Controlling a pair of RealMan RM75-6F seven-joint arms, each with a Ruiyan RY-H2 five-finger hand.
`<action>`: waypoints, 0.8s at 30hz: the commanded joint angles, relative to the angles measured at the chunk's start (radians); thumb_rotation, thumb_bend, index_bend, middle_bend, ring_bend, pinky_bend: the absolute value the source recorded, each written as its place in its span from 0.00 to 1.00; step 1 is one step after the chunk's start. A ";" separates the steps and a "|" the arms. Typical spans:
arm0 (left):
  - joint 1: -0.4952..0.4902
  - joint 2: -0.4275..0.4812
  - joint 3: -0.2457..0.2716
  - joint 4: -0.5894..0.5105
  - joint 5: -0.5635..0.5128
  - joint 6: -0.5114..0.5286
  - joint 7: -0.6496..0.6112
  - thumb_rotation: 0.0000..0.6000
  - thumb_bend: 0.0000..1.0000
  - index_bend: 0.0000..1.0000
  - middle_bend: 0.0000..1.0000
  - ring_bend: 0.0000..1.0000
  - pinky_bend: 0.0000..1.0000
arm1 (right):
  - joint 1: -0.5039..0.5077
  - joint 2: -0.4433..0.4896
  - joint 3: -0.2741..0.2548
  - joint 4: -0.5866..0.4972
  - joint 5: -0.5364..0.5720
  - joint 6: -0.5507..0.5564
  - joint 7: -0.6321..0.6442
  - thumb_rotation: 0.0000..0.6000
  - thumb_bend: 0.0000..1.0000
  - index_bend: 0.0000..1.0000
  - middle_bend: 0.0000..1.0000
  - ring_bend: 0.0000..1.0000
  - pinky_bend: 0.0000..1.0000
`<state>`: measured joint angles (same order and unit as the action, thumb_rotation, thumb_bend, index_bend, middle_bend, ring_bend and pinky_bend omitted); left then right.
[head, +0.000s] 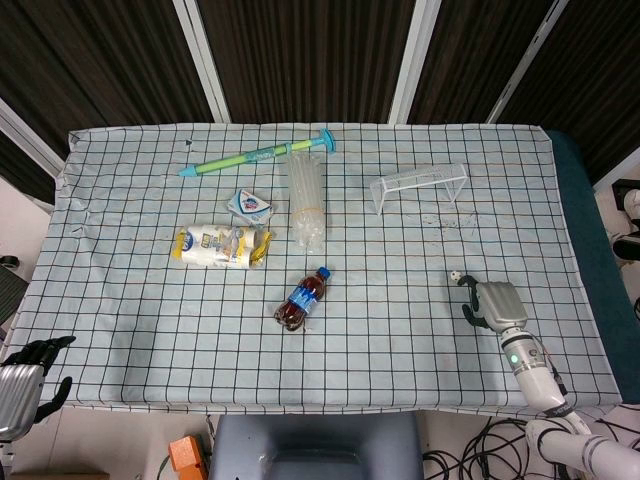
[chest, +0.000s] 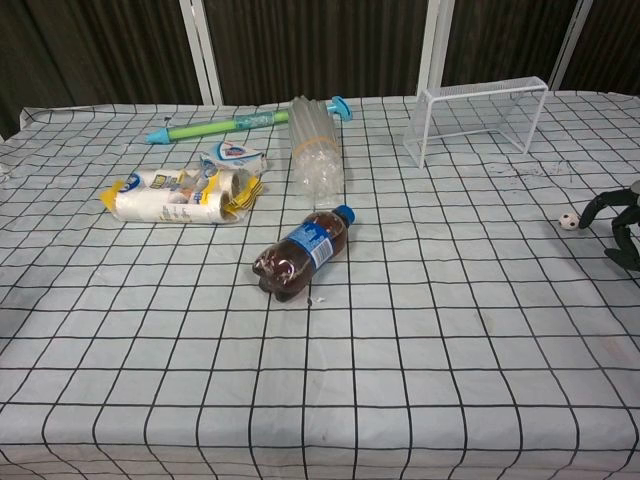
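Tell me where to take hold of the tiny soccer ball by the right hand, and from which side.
Pinch the tiny soccer ball across its middle, coming from above. It is round and sits low on the checked tablecloth, so no side offers a handle. The right hand is right beside it, fingers arched just short of it.

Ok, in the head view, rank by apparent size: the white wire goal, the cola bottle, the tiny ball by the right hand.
1. White wire goal, the largest.
2. Cola bottle, lying on its side, clearly smaller.
3. Tiny ball, by far the smallest, just off the right hand fingertips.
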<state>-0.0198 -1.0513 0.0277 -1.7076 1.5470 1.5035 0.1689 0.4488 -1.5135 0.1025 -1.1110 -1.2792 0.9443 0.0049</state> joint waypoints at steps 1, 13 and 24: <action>0.001 0.000 0.000 -0.001 0.001 0.002 -0.001 1.00 0.39 0.26 0.30 0.26 0.43 | 0.000 0.001 0.000 -0.003 -0.001 0.000 0.000 1.00 0.56 0.44 0.76 0.85 0.76; 0.003 0.003 -0.001 0.001 -0.001 0.003 -0.007 1.00 0.39 0.26 0.30 0.26 0.43 | 0.001 -0.001 0.002 0.001 0.009 -0.005 -0.012 1.00 0.56 0.44 0.76 0.85 0.76; -0.001 0.002 -0.003 0.003 0.000 -0.001 -0.009 1.00 0.39 0.26 0.30 0.26 0.43 | 0.012 -0.015 0.007 0.034 0.024 -0.037 -0.005 1.00 0.56 0.42 0.76 0.85 0.76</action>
<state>-0.0211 -1.0497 0.0252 -1.7046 1.5465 1.5020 0.1605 0.4583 -1.5279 0.1089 -1.0782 -1.2556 0.9125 -0.0029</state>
